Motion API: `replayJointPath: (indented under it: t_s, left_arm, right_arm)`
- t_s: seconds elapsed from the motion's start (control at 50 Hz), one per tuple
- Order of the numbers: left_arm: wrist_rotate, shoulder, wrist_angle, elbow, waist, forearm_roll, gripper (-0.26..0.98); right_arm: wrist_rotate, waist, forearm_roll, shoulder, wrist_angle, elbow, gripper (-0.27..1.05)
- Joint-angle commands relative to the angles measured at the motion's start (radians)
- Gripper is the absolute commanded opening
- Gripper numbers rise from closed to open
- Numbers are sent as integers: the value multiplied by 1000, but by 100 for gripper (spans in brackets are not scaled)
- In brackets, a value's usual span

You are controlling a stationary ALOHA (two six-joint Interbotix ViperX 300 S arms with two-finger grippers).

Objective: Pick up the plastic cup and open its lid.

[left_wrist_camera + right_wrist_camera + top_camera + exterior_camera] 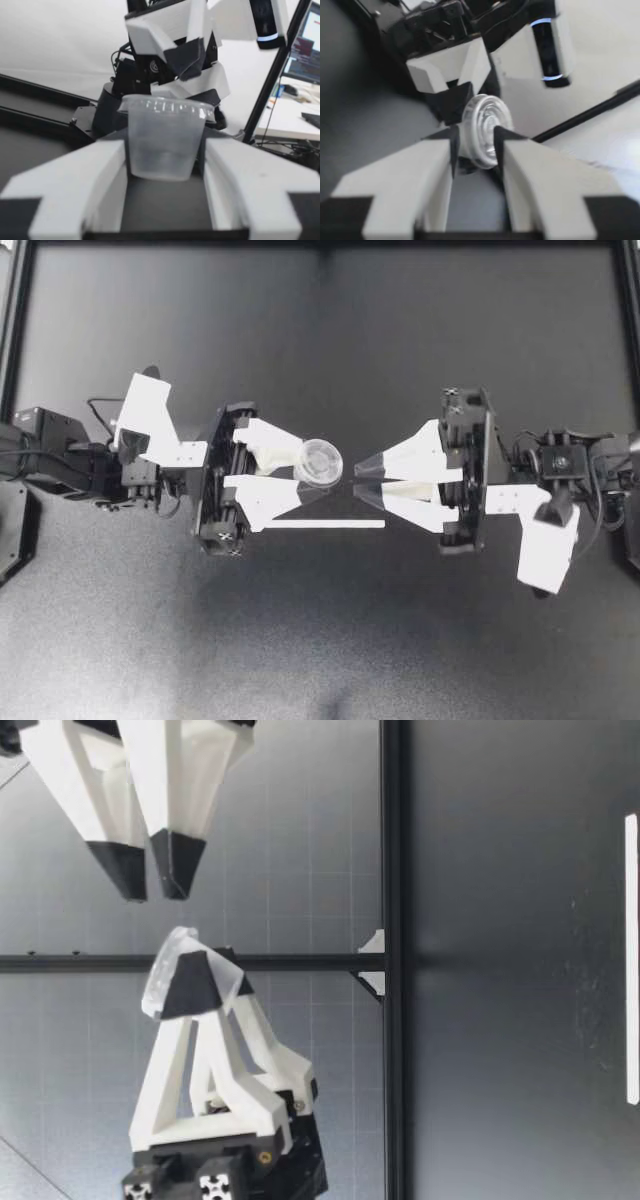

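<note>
In the top view my left gripper (311, 474) is shut on a small clear plastic cup (321, 462) and holds it in the air over the table's middle. The cup's lid sits on its rim. In the left wrist view the cup (164, 142) stands between the fingers of my left gripper (165, 172). My right gripper (357, 478) faces it from the other side, open, its tips a little short of the cup. The right wrist view looks through the gap of my right gripper (477, 145) at the cup's round lid (485, 120). In the low view the cup (163, 975) hangs well above the table.
A thin white strip (325, 524) lies flat on the dark table just in front of the grippers; it also shows in the low view as the white strip (631, 960). A black frame rail (390, 920) runs along the table's far edge.
</note>
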Motion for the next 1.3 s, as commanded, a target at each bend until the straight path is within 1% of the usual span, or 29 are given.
replayJointPath:
  t_s: [0.0, 0.12, 0.24, 0.46, 0.58, 0.7, 0.94, 1.12, 1.28]
  left_arm:
    - [-5, -26, -14, -18, -2, 2, 28]
    - [-9, -35, -32, -12, -2, 0, 28]
    - [-9, -46, -46, -8, -2, 0, 28]
    - [-9, -46, -48, -8, -2, 2, 28]
    - [-8, -44, -48, -6, -2, 2, 28]
    - [-8, -38, -48, -5, -2, 0, 28]
    - [-8, -38, -49, -5, -2, 2, 28]
    - [-8, -35, -40, -6, -11, 2, 28]
    - [-6, -17, -34, -2, -12, 2, 28]
  right_arm:
    - [-98, -5, 8, -11, -31, -12, 37]
    - [-299, -6, 23, -6, -58, -12, 38]
    - [-397, -5, 57, 8, -63, -9, 39]
    - [-405, -5, 77, 66, -103, -35, 41]
    - [-410, -5, 77, 83, -166, -43, 47]
    - [-410, -5, 78, 83, -181, -43, 50]
    - [-408, -5, 98, 87, -181, -44, 50]
    - [-411, -5, 107, 80, -190, -52, 50]
    - [-408, -5, 109, 40, -264, -52, 50]
